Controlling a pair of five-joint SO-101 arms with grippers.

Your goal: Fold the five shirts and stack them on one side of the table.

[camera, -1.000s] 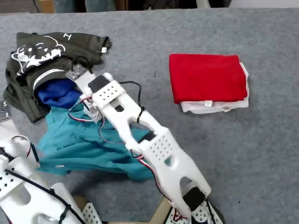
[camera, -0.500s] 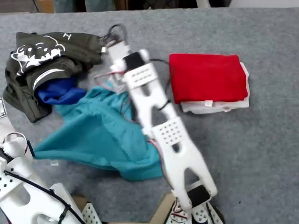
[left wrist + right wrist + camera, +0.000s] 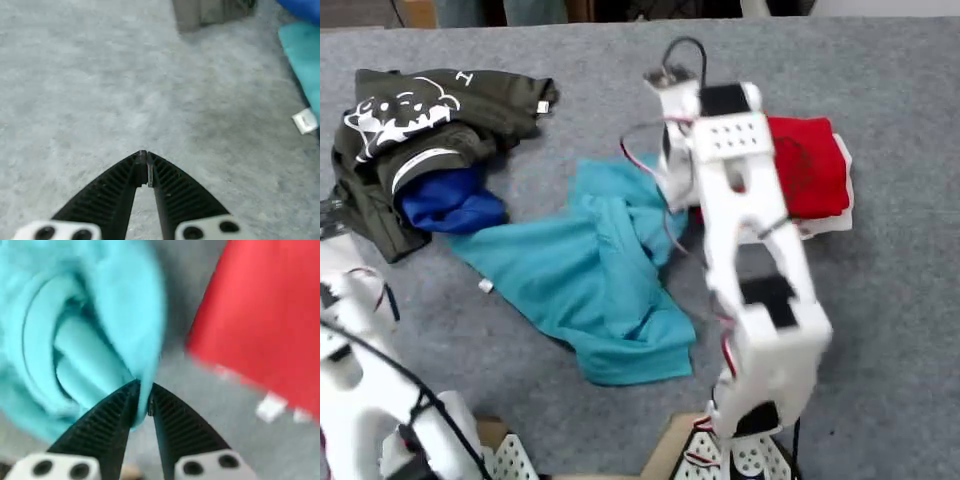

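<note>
Five shirts, teal shirt in gripper

You had the crumpled teal shirt between the dark green shirt heap, left, and the folded red shirt, right.

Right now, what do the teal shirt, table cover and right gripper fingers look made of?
Teal shirt: soft matte knit, probably cotton jersey; it drapes in loose folds.
Table cover: grey felt or short-pile carpet, going by its fuzzy, mottled surface.
Fingers of the right gripper: black rigid plastic, possibly printed, with ribbed inner faces, pinched on the shirt.
</note>
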